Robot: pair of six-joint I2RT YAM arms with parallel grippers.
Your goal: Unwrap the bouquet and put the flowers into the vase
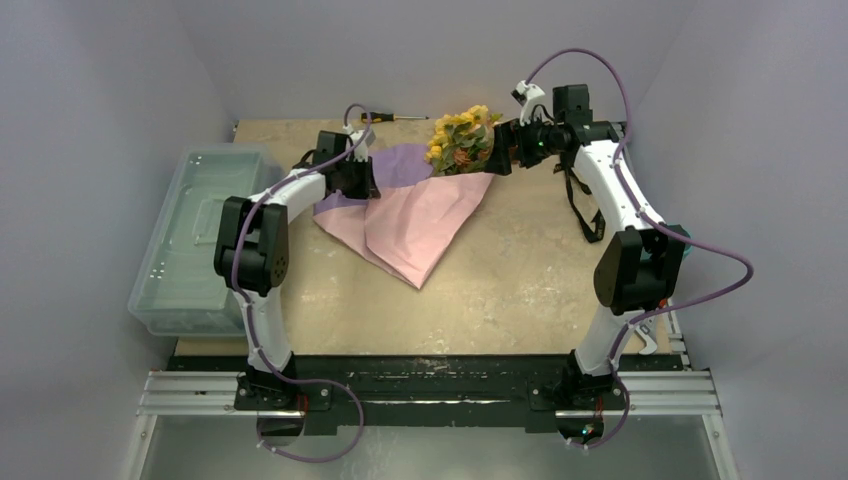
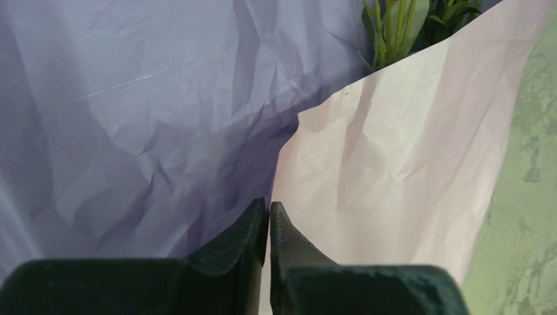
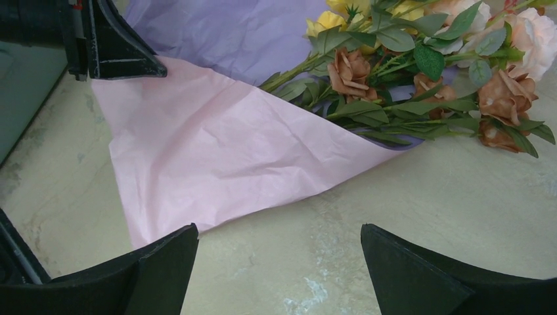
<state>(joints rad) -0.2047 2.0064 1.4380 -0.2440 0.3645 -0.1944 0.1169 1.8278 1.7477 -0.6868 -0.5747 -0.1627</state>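
The bench [image 1: 520, 290] is a pale beige top, mottled like worn stone, closed in by plain lilac-grey walls [image 1: 100, 80] on the left, right and far sides. A metal rail [image 1: 430, 390] runs along its near edge under the two arm bases.

The bouquet [image 1: 430, 190] lies on its side toward the far edge, about midway across. Its wrapping paper [image 1: 420, 225] has fallen open into a creased sheet, pink outside and lilac inside (the lilac shows on the far left part), with one point of the pink reaching toward the middle of the bench. The flowers [image 1: 462, 140] spill from the far right end of the sheet: small yellow-orange blooms, peach and brownish roses, and green leaves on thin stems.

The left gripper [image 2: 269, 213] rests on the paper's left part, its fingers pressed almost together on the edge where the pink fold meets the lilac. The right gripper [image 3: 279, 262] is spread wide with nothing between its fingers, just to the right of the flowers and above bare benchtop.

A translucent lidded plastic box [image 1: 190, 240] sits against the left edge. A screwdriver [image 1: 392, 117] lies at the far edge, just beyond the paper.
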